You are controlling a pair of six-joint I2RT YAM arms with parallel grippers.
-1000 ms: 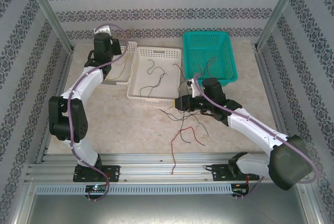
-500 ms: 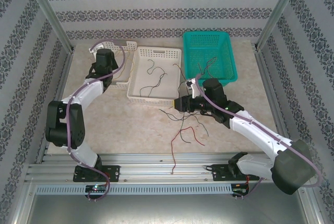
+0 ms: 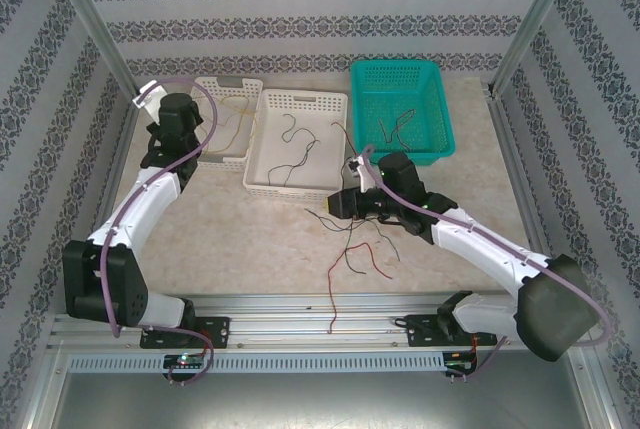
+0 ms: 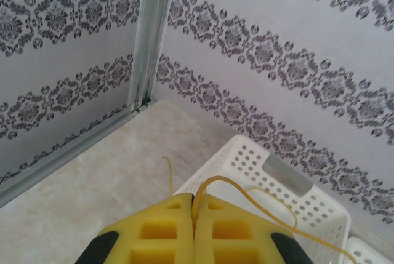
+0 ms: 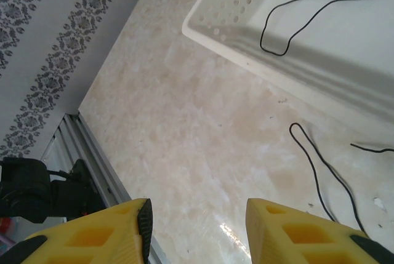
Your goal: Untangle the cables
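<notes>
Left gripper point(image 4: 193, 201): fingers clenched on yellow cable point(image 4: 246, 185), which arcs ahead-right of tips into white basket point(image 4: 271, 175). Probably best: carry tips over basket, slack low, then release. Right gripper point(image 5: 197, 212): fingers spread, empty; black cable point(image 5: 317, 159) on bench point(image 5: 184, 122) ahead-right.

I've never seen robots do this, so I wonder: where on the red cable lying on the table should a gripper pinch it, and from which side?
Probably the long near tail of the red cable, taken from straight above, jaws across it. That stretch lies almost straight and alone across the table's near edge, while its far end curls among the black cables.
</notes>
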